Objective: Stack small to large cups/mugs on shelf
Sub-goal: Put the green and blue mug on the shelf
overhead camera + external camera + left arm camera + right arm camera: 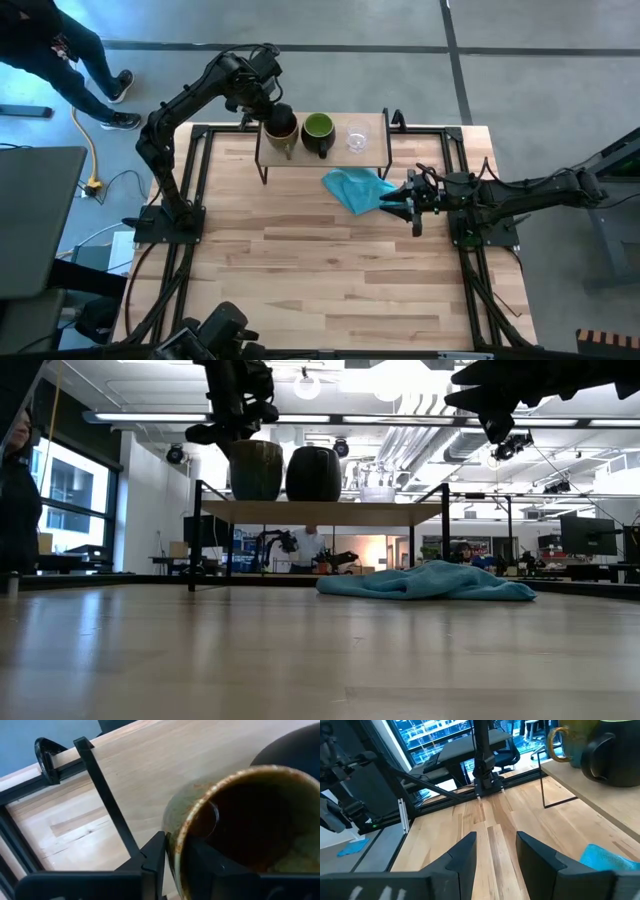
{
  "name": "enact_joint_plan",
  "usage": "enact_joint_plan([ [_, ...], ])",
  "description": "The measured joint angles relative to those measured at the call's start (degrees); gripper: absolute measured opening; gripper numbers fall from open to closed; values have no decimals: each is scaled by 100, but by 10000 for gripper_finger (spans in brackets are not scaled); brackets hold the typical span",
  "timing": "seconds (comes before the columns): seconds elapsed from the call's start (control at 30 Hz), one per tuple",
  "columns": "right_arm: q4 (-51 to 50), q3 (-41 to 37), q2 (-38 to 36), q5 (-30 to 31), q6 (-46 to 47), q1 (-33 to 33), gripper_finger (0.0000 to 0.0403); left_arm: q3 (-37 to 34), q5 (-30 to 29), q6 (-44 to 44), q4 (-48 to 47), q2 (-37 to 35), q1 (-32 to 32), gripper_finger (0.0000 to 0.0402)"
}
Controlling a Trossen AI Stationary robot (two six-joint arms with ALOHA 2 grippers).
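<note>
Shelf [322, 158]: a low board on thin black legs at the table's far edge, its front edge facing the open table.
Cups: three stand in a row on the shelf; tan mug [280, 132] at the left end, dark mug [317, 134] in the middle, glass cup [357, 138] toward the right end.
Spacing: the two mugs stand just beside each other; the glass stands a little apart, with bare board beyond it.
Left gripper [175, 856]: over the shelf's left end, fingers pinching the tan mug's rim, one inside and one outside.
Right gripper [494, 851]: near the table's right edge, jaws apart and holding nothing, just beside the cloth.
Cloth [357, 187]: crumpled blue, lying on the table in front of the shelf's right half.
Table [300, 280]: pale wood planks inside a black frame; the near half is bare.
Room: grey floor around; a person's legs [92, 78] stand at the far left.
</note>
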Motion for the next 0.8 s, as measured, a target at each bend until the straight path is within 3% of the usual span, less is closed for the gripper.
enact_joint_plan([
  [0.33,0,0,0,-14,67,0,128,2,-110,871,-240,-2,2,53],
  [0.8,2,0,0,-14,318,0,128,2,-210,1165,-229,-2,2,53],
])
